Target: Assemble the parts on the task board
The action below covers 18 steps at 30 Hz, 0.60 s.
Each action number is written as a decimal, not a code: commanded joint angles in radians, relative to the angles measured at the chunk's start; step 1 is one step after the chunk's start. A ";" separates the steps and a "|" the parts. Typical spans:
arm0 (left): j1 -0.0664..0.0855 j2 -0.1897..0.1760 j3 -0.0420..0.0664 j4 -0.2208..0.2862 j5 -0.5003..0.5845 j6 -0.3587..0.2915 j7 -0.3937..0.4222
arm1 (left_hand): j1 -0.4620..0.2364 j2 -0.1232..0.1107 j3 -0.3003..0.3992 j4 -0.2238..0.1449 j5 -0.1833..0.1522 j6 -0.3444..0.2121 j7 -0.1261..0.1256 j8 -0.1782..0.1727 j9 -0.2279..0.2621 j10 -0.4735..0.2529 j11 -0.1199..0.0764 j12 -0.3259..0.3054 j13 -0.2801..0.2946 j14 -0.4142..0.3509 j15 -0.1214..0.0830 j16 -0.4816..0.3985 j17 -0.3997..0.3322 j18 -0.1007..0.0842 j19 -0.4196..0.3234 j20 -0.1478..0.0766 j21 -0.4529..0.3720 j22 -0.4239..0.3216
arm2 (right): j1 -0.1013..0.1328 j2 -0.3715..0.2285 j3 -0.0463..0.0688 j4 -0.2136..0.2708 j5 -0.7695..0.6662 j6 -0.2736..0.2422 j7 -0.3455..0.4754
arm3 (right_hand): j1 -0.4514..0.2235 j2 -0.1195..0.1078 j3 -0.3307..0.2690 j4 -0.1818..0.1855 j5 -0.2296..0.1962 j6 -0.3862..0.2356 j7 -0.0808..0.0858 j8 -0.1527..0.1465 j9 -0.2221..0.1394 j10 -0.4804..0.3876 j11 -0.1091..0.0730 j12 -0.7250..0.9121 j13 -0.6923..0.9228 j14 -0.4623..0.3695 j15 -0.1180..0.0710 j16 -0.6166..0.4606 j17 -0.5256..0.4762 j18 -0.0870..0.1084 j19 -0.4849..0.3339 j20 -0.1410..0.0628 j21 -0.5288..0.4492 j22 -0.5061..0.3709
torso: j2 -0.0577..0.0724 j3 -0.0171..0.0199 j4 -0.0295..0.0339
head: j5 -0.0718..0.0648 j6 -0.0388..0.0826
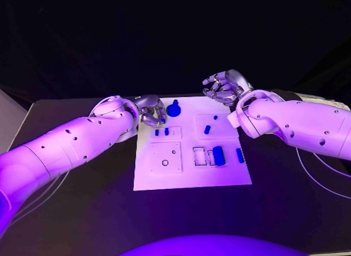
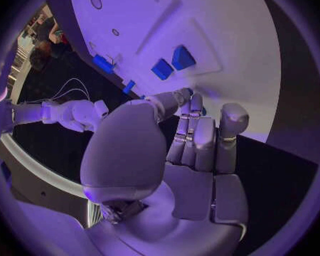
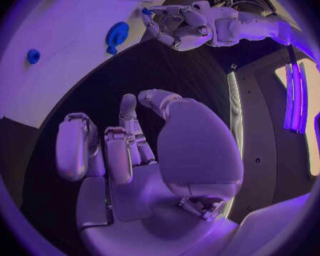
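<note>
Open black desk (image 1: 83, 213) lies bare on the near side of the task board (image 1: 192, 176). At the far edge, the left robot hand (image 1: 150, 111) crowds the board's far-left corner beside a round blue part (image 1: 173, 110); the right robot hand (image 1: 225, 87) hangs beyond the far-right corner. Between them, low blue parts (image 1: 218, 154) stud the board.

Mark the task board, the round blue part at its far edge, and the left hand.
task board (image 1: 192, 178): head view, bare near edge.
round blue part (image 1: 173, 110): head view, its middle.
left hand (image 1: 152, 112): head view, middle of hand.
</note>
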 commanded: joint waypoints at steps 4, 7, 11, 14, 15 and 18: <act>0.000 0.006 0.000 -0.002 0.006 0.022 -0.003 | -0.006 0.003 -0.004 -0.003 -0.001 0.009 0.000 0.007 -0.001 0.005 0.001 -0.007 0.001 -0.005 0.004 -0.001 0.001 -0.011 -0.007 -0.001 -0.004 0.000 | 0.000 0.000 0.000 0.002 -0.009 0.011 0.003 | -0.014 0.000 0.005 0.001 0.005 0.004 0.006 0.006 0.001 -0.002 -0.003 -0.004 -0.001 0.073 -0.004 -0.006 0.135 0.015 0.020 -0.009 -0.003 0.003 | -0.001 0.0001 0.0000 | -0.001 -0.001; 0.000 0.007 -0.001 -0.003 0.003 0.037 -0.011 | -0.006 0.004 -0.005 -0.004 -0.001 0.011 0.000 0.006 0.000 0.008 0.000 -0.010 0.002 -0.007 0.004 -0.002 -0.002 -0.010 -0.009 -0.002 -0.005 -0.001 | 0.000 0.000 0.000 0.002 -0.009 0.012 0.003 | -0.014 0.000 0.005 0.001 0.005 0.004 0.006 0.006 0.001 -0.002 -0.003 -0.004 -0.001 0.073 -0.004 -0.006 0.135 0.015 0.020 -0.009 -0.003 0.003 | -0.001 0.0001 0.0001 | -0.002 -0.001; 0.000 0.009 -0.003 -0.006 -0.006 0.061 -0.020 | -0.005 0.004 -0.005 -0.004 -0.001 0.012 -0.001 0.006 0.001 0.009 0.000 -0.011 0.002 -0.010 0.004 -0.003 -0.009 -0.010 -0.011 -0.002 -0.007 -0.005 | 0.000 0.000 0.000 0.002 -0.009 0.012 0.003 | -0.014 0.000 0.005 0.001 0.005 0.004 0.006 0.006 0.001 -0.002 -0.003 -0.004 -0.001 0.073 -0.004 -0.006 0.135 0.015 0.020 -0.009 -0.003 0.003 | -0.001 -0.0004 0.0005 | -0.003 -0.003; 0.000 0.010 -0.006 -0.007 -0.014 0.072 -0.025 | -0.004 0.005 -0.007 -0.006 -0.001 0.017 -0.002 0.006 0.004 0.015 -0.002 -0.013 0.004 -0.015 0.002 -0.006 -0.018 -0.008 -0.019 -0.003 -0.013 -0.013 | 0.000 -0.001 0.000 0.002 -0.009 0.012 0.003 | -0.014 0.000 0.005 0.001 0.005 0.004 0.006 0.006 0.001 -0.002 -0.003 -0.004 -0.001 0.073 -0.004 -0.006 0.135 0.015 0.020 -0.009 -0.003 0.003 | -0.001 -0.0006 0.0004 | -0.004 -0.004; 0.000 0.010 -0.006 -0.007 -0.016 0.075 -0.026 | -0.003 0.006 -0.007 -0.006 -0.001 0.018 -0.003 0.007 0.005 0.016 -0.002 -0.014 0.004 -0.015 0.002 -0.006 -0.017 -0.008 -0.019 -0.003 -0.013 -0.012 | 0.000 -0.001 0.000 0.002 -0.009 0.012 0.003 | -0.014 0.000 0.005 0.001 0.005 0.004 0.006 0.006 0.001 -0.002 -0.003 -0.004 -0.001 0.073 -0.004 -0.006 0.135 0.015 0.020 -0.009 -0.003 0.003 | -0.001 -0.0006 0.0004 | -0.004 -0.004; 0.000 0.009 -0.008 -0.008 -0.022 0.080 -0.030 | -0.001 0.007 -0.009 -0.008 -0.001 0.023 -0.004 0.007 0.008 0.023 -0.004 -0.015 0.006 -0.016 0.000 -0.006 -0.017 -0.008 -0.019 -0.004 -0.013 -0.012 | 0.000 -0.001 0.000 0.002 -0.009 0.012 0.003 | -0.015 0.000 0.005 -0.001 0.006 0.004 0.006 0.007 0.002 0.001 -0.003 -0.006 -0.005 0.073 -0.005 -0.006 0.136 0.015 0.021 -0.009 -0.002 0.005 | -0.001 -0.0005 0.0003 | -0.004 -0.005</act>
